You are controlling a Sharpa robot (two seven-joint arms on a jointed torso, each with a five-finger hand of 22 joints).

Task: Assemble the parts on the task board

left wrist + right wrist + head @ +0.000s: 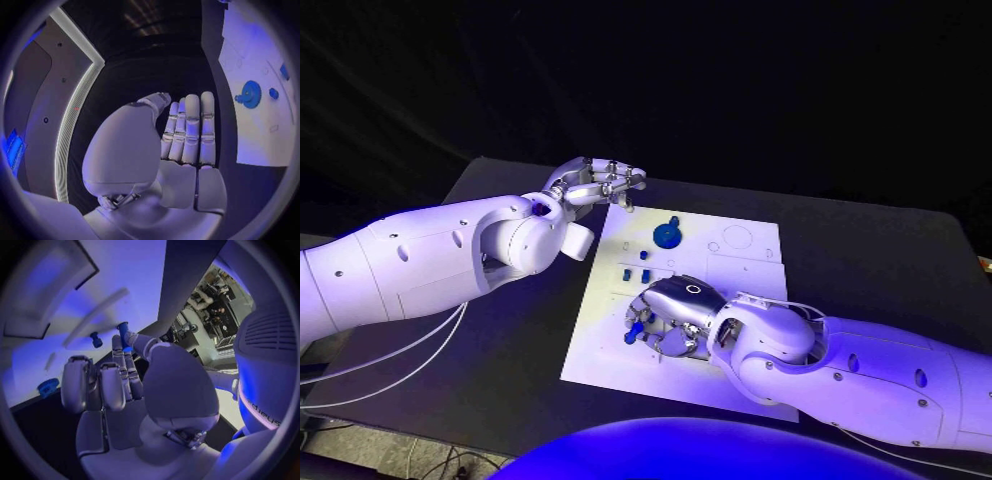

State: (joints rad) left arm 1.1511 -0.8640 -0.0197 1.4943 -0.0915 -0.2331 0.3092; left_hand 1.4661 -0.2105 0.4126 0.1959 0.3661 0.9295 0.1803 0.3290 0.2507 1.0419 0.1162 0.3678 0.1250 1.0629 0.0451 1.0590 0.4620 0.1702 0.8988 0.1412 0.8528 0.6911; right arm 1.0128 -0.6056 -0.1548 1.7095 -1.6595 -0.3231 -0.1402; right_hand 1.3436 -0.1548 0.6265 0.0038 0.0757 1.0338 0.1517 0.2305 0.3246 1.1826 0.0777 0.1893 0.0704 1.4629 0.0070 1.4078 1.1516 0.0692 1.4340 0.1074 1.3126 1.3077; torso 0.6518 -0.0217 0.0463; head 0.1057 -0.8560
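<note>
The left hand (596,186) hovers at the board's far left corner, fingers straight and side by side, holding nothing; its wrist view shows the palm flat and bare, with the board (250,70) off to one side. It could drift onto that corner and shove the board, which would throw off whatever the other hand is lining up. On the board (733,300) a round blue gear (668,236) sits in the far half, with several small blue pegs (636,272) between it and the right hand (672,310). That hand is held well above the near-left part of the board, and its wrist view shows thumb and a fingertip closed on a blue peg (123,332), the other fingers loosely curled beside it. The pinch looks shallow to me, so the peg may tilt or slip as it goes down, and a tilted peg would likely jam at its hole or pop free and roll off. The curled fingers may also knock the loose pegs, one of which (96,339) stands below them. The board lies on a black table (877,250), smooth by the look of it, so the board itself could slide under side pressure. Beyond the table the room is dark.
</note>
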